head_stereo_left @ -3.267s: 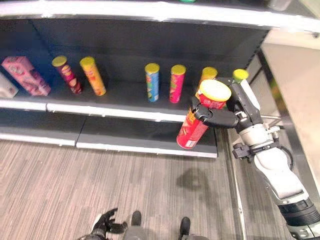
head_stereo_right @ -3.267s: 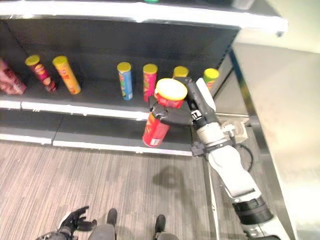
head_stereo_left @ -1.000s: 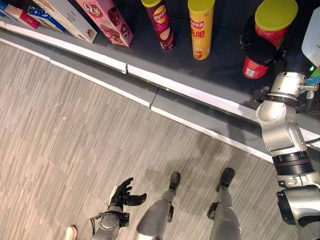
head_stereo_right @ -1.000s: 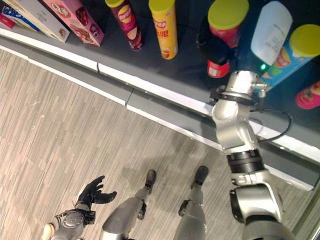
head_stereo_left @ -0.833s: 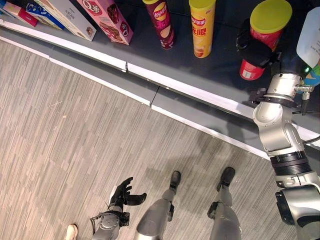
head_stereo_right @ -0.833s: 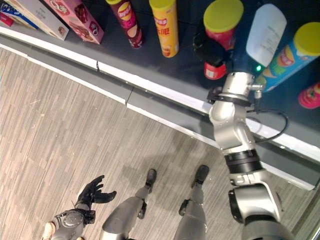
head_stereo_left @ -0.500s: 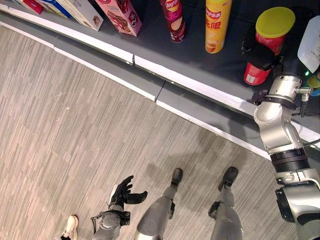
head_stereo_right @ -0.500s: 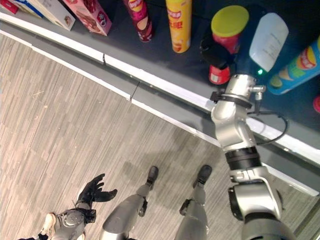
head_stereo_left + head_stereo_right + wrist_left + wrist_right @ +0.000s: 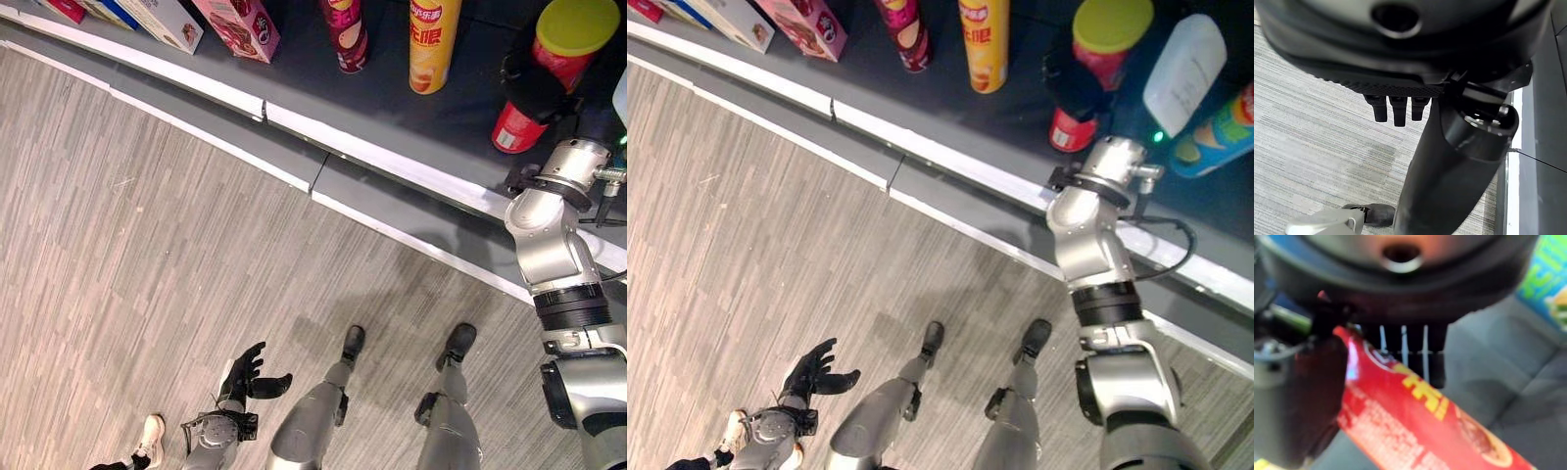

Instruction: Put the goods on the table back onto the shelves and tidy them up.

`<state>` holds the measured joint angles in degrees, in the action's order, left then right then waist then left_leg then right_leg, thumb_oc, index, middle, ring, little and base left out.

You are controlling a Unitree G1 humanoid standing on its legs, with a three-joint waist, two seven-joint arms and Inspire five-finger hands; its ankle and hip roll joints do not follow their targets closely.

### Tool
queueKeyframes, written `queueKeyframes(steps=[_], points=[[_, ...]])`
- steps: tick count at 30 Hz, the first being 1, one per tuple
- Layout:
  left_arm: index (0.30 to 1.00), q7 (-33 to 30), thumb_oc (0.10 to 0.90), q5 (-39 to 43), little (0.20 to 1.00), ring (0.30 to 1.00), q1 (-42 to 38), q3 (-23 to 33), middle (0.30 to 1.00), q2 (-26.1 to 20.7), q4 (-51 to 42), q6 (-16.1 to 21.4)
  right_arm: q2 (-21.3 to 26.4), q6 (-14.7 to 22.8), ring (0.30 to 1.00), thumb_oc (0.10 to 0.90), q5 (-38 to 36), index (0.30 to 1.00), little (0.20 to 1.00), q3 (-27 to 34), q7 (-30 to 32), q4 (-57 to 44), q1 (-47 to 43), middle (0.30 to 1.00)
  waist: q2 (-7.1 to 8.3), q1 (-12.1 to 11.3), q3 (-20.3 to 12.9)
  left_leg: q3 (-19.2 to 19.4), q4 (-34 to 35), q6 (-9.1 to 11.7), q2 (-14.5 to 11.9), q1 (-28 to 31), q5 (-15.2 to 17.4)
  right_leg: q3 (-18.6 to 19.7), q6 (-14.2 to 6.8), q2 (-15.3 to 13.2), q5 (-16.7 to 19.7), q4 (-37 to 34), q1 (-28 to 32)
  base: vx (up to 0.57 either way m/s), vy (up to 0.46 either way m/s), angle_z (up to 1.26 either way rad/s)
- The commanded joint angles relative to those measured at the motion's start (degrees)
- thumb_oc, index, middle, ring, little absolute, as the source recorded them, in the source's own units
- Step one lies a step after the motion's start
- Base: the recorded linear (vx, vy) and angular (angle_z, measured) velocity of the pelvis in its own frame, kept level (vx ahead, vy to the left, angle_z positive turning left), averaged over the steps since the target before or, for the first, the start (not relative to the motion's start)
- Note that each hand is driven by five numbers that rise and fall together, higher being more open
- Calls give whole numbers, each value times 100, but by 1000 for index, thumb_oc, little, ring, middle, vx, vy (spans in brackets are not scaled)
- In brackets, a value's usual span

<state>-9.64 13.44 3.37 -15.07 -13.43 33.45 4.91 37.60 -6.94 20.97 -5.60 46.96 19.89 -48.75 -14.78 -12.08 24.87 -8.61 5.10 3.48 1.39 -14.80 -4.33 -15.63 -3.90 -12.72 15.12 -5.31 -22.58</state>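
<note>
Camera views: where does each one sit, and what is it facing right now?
Eye views: on the head, looking down at the grey shelf; the right hand grips the red yellow-lidded can, left hand low.
Left wrist view: along the left hand, facing the wooden floor.
Right wrist view: along the right hand, facing the can.
Shared: the can.

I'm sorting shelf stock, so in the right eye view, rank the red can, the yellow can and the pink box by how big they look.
1. red can, in the right hand
2. yellow can; cut off at the top edge, so unsure
3. pink box; mostly cropped, unsure

- red can (image 9: 534, 93), yellow lid
- yellow can (image 9: 431, 44), top centre
- pink box (image 9: 240, 24), upper left
- grey striped floor (image 9: 147, 245)
- dark grey shelf (image 9: 431, 117), white edge
</note>
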Motion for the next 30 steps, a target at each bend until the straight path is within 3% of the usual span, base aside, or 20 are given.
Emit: queueKeyframes(steps=[1, 7, 19, 20, 21, 22, 30], points=[[900, -296, 800, 105, 900, 900, -11, -326, 900, -696, -138, 270, 629, 328, 300, 400, 99, 300, 300, -41, 511, -239, -968, 300, 48, -173, -248, -29, -16, 89, 109, -485, -57, 40, -840, -424, -1029, 255, 828, 0, 0, 0], [900, -282, 800, 121, 900, 900, -20, -367, 900, -673, -126, 263, 604, 346, 300, 400, 35, 300, 300, -56, 502, -257, -988, 300, -9, -202, -283, -43, -16, 79, 123, -518, -54, 28, -847, -433, -1032, 266, 784, 0, 0, 0], [900, -289, 800, 144, 900, 900, -30, -385, 900, -689, -181, 286, 641, 344, 300, 400, -18, 300, 300, -250, 432, -43, -1099, 300, 30, -224, -283, -67, -20, 60, 138, -511, -35, 26, -860, -452, -1039, 275, 783, 0, 0, 0], [900, -285, 800, 151, 900, 900, -35, -384, 900, -690, -178, 286, 653, 346, 488, 525, -26, 488, 488, -261, 428, -23, -1103, 488, 33, -226, -284, -68, -21, 61, 137, -511, -36, 24, -859, -451, -1039, 277, 783, 0, 0, 0], [900, -285, 800, 154, 900, 900, -32, -387, 900, -692, -183, 289, 662, 343, 836, 758, -32, 836, 836, -276, 422, -9, -1113, 836, 40, -227, -289, -73, -22, 59, 139, -512, -35, 25, -858, -451, -1043, 282, 787, 0, 0, 0], [900, -289, 800, 152, 900, 900, -30, -393, 900, -694, -181, 289, 667, 339, 900, 800, -37, 900, 900, -290, 427, 2, -1126, 900, 46, -226, -289, -76, -21, 59, 139, -512, -34, 29, -857, -454, -1045, 283, 786, 0, 0, 0], [900, -277, 800, 166, 900, 900, -38, -391, 900, -694, -146, 264, 656, 351, 900, 800, -138, 900, 900, -336, 360, 81, -1093, 900, 94, -196, -289, -47, -21, 55, 128, -488, -13, 51, -852, -448, -1058, 292, 785, 0, 0, 0]])
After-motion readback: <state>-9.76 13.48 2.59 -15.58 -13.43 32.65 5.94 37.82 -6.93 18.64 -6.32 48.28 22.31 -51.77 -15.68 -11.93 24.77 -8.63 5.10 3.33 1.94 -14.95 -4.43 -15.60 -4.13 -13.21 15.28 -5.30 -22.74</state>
